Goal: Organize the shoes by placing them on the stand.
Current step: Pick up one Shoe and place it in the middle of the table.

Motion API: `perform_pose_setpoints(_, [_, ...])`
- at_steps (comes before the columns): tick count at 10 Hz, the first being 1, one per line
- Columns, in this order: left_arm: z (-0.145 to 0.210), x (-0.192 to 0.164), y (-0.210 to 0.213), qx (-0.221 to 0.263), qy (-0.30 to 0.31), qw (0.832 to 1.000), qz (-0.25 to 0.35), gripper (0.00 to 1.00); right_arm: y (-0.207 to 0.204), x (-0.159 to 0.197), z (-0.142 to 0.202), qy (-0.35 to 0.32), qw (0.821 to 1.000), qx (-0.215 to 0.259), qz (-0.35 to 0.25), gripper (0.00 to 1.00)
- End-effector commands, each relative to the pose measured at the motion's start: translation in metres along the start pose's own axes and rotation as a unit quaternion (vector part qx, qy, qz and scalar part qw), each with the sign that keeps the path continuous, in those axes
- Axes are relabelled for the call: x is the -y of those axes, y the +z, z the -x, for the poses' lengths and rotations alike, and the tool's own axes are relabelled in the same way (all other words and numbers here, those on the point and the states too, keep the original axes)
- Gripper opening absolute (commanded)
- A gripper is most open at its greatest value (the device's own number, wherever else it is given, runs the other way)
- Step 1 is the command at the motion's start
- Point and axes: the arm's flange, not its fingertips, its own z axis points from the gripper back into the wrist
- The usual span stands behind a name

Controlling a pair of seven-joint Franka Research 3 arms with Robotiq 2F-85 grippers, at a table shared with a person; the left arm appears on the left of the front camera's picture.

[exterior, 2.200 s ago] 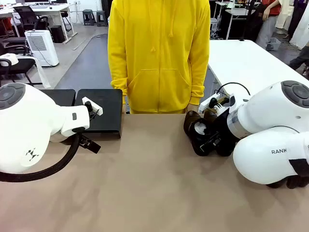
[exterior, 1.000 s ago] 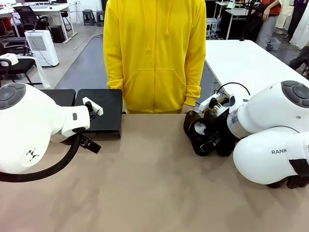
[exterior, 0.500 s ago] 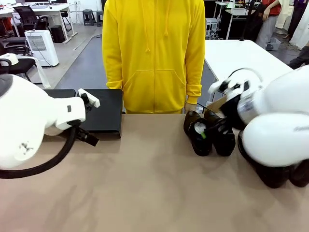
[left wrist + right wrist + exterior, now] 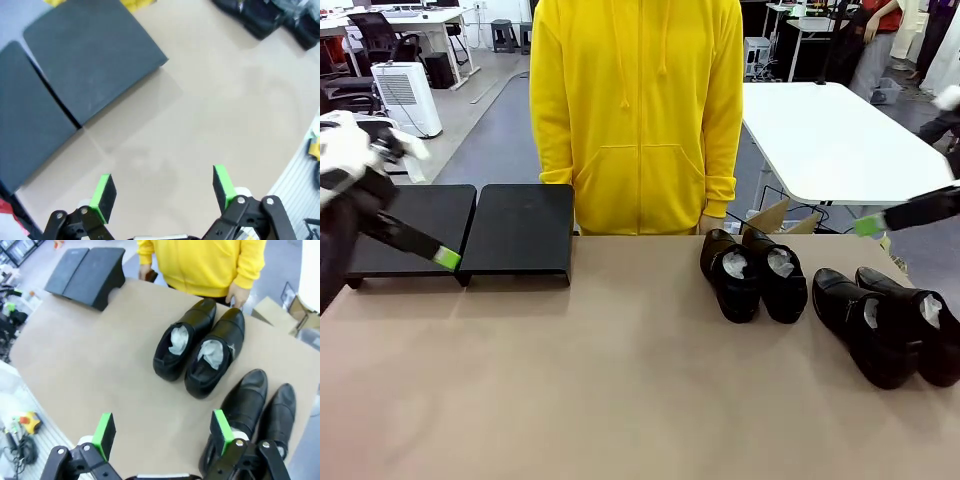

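Wrist views: right gripper (image 4: 162, 431) and left gripper (image 4: 162, 192) open, empty; we should straddle leftmost shoe (image 4: 185, 340) across its sides, then stand (image 4: 92, 270).

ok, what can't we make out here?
- Front view: black two-finger left gripper motion-blurred, one green pad readable; right gripper cut off by the right edge.
- Left wrist view: glossy black shoes blurred, cropped by the top edge; count unclear.
- Right wrist view: nearer shoe pair heels hidden behind its own finger.
- Front view: low black rectangular stand left end behind the blurred arm.
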Motion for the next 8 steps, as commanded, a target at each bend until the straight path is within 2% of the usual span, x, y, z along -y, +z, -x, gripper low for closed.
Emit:
perform_pose_setpoints(1, [0.003, -0.023, 0.014, 0.020, 0.021, 1.000, 0.006, 1.00, 0.017, -0.002, 0.052, 0.025, 0.999, 0.010, -0.042, 1.00])
perform_pose_setpoints(4, [0.016, -0.047, 0.047, 0.057, 0.034, 0.998, 0.021, 1.00, 0.045, 0.013, 0.080, 0.008, 0.999, 0.027, -0.038, 1.00])
perform_pose_setpoints(8, [0.014, -0.054, 0.038, 0.042, 0.049, 0.997, 0.036, 1.00, 0.053, 0.014, 0.083, -0.003, 0.999, 0.026, -0.048, 1.00])
